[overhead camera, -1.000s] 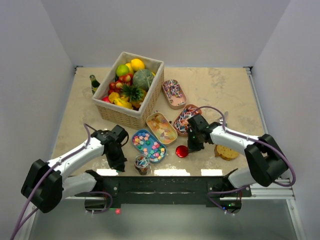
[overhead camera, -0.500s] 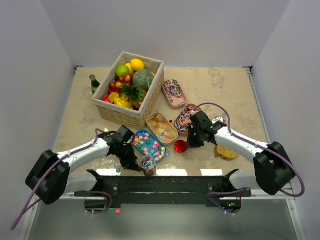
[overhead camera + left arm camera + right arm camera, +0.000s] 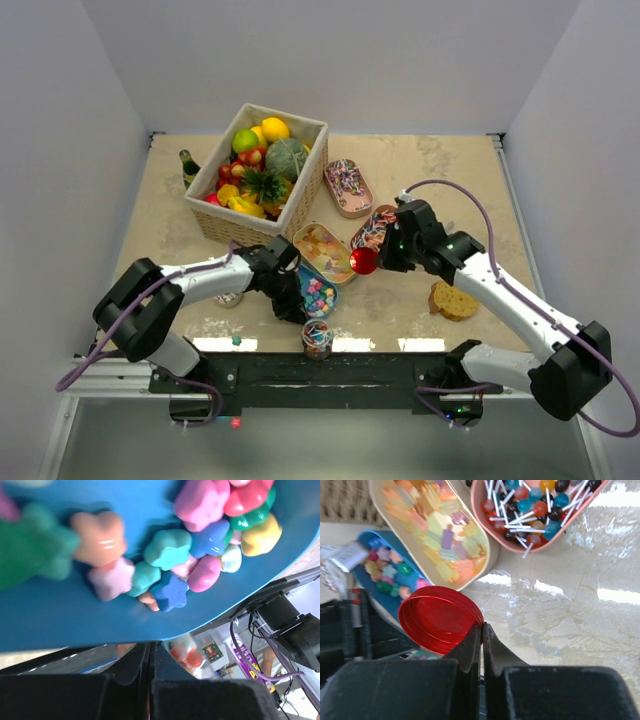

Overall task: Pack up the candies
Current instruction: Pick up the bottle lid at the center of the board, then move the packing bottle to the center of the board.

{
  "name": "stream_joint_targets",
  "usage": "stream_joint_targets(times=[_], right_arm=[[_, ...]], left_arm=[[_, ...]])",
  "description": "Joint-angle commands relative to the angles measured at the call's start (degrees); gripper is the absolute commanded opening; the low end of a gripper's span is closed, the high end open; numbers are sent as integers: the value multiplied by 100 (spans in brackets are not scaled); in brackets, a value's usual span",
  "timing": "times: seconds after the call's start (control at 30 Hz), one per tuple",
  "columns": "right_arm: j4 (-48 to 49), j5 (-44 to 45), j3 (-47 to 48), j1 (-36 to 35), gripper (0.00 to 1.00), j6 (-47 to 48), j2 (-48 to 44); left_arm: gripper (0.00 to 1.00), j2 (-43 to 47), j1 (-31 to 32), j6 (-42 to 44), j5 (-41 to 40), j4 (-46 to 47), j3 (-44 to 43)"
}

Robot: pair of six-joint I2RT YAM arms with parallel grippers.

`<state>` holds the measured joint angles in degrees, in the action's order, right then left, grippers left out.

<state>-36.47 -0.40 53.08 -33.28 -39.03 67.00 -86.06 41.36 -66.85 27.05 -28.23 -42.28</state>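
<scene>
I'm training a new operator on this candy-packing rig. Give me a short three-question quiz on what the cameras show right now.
1. True or false: the right gripper is shut on the red lid.
2. The tray of star-shaped candies that the left gripper grips by its rim is: A) blue B) pink C) beige.
3. Fill in: the wicker basket at the back left holds toy ___.

Key: 1 true; 2 A; 3 fruit.
</scene>
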Motion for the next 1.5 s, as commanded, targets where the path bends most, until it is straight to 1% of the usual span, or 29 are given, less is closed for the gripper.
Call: stream_joint_targets(times=[0.0, 0.07, 0.1, 0.17, 0.2, 0.23, 0.27, 0.3, 0.37, 0.4, 0.43, 0.47, 0.53, 0.57, 0.6, 0.67, 0.77, 0.8, 0.87, 1.0, 1.07, 1.1, 1.17, 1.2, 1.27, 1.3, 1.4, 1.47], right_arm=[[-352, 208, 466, 102, 0, -97, -240], [-352, 172, 510, 111, 0, -61, -240], [-370, 155, 537, 120, 0, -61, -258], [-378, 102, 546, 128, 0, -35, -275], [-387, 111, 554, 137, 0, -35, -284], [-379, 119, 554, 129, 0, -52, -319], [-352, 120, 546, 129, 0, -61, -328], [-335, 111, 537, 137, 0, -70, -337], [-300, 93, 537, 137, 0, -79, -328], [-291, 93, 519, 137, 0, -88, -311], [-291, 76, 519, 137, 0, -79, -311], [-265, 58, 519, 129, 0, -79, -276], [-264, 58, 528, 137, 0, -53, -241], [-264, 58, 554, 129, 0, -35, -197], [-273, 58, 580, 129, 0, -18, -170], [-282, 58, 685, 146, 0, 35, -74], [-317, 58, 870, 146, 0, 97, 14], [-326, 67, 914, 146, 0, 114, 49], [-326, 58, 1002, 146, 0, 141, 59], [-326, 58, 1055, 164, 0, 106, -47], [-335, 67, 1038, 172, 0, 79, -143], [-343, 58, 1020, 172, 0, 62, -178], [-352, 58, 968, 181, 0, 44, -258], [-361, 58, 959, 190, 0, 27, -284], [-378, 67, 906, 190, 0, 18, -389], [-387, 58, 880, 199, 0, 0, -433], [-431, 58, 853, 225, 0, -26, -548], [-475, 58, 836, 225, 0, -35, -618]], left_arm=[[0, -384, 82, 119, 187, 424, -508], [0, -499, 74, 347, 100, 214, -745], [0, -586, 74, 444, -136, 47, -929], [0, -587, 74, 743, -497, -594, -1088], [0, -483, 82, 813, -908, -822, -1133], [0, -386, 74, 892, -1155, -1268, -1116], [0, -281, 65, 902, -1393, -1464, -1072], [0, -19, 56, 902, -1795, -1640, -915], [0, 281, -5, 849, -2001, -1966, -695], [0, 605, -14, 823, -2054, -2019, -467], [0, 756, -14, 779, -2028, -2029, -352], [0, 905, -6, 779, -1750, -1959, -220], [0, 1319, 29, 814, -1379, -1635, 175], [0, 1442, 64, 814, -986, -1503, 298], [0, 1634, 91, 788, -791, -1371, 517], [0, 1802, 275, 665, -378, -1072, 685], [0, 1769, 714, 279, -61, -668, 923], [0, 1725, 837, 17, 10, -519, 1002], [0, 1620, 1145, -266, 203, -79, 1090], [0, 1540, 1400, -1090, 353, 598, 1397], [0, 1540, 1497, -1426, 563, 1151, 1556], [0, 1548, 1593, -1845, 626, 1631, 1713], [0, 1514, 1716, -2304, 749, 2170, 1863], [0, 1487, 1813, -2715, 767, 2599, 1942], [0, 1365, 1901, -3078, 767, 3039, 1987], [0, 1320, 1963, -3410, 758, 3321, 1987], [0, 1153, 2033, -3842, 662, 3587, 1838], [0, 1083, 2042, -3923, 496, 3570, 1637]])
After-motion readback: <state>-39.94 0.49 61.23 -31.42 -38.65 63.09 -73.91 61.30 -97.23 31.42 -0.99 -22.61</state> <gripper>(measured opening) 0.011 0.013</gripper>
